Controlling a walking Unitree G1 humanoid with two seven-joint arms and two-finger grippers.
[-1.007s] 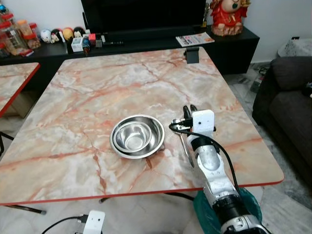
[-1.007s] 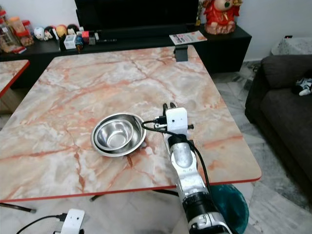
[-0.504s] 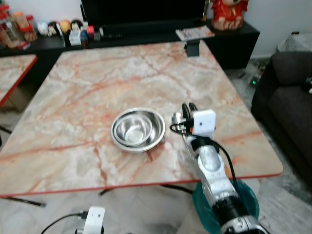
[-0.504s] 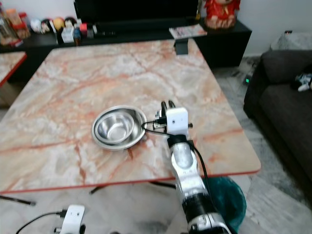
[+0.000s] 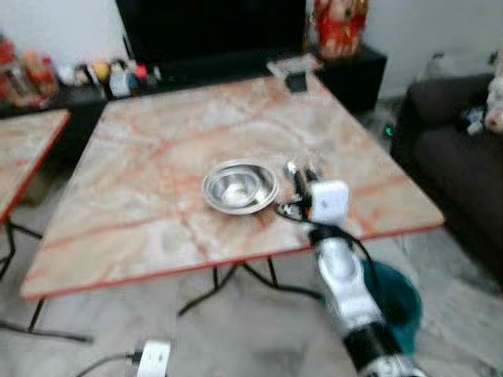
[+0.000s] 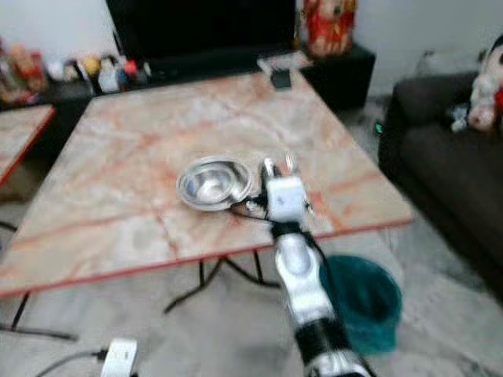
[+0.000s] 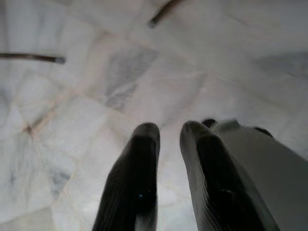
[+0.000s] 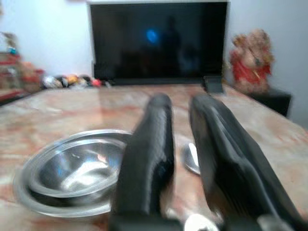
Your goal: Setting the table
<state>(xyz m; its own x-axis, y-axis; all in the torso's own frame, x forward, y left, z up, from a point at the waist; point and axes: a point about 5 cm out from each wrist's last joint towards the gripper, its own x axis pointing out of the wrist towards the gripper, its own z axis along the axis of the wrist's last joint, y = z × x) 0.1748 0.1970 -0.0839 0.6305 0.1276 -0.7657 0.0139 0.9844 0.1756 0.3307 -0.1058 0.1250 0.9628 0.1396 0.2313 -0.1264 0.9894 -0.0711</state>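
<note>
Steel bowl (image 5: 240, 187), round, shiny, nested; marble-patterned table (image 5: 149, 157).

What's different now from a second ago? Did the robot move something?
The robot backed away, so the whole view shifted. Its right gripper drew back toward the near edge of the table, holding nothing. The steel bowl and spoon stayed put on it. The left gripper hangs over the floor.
</note>
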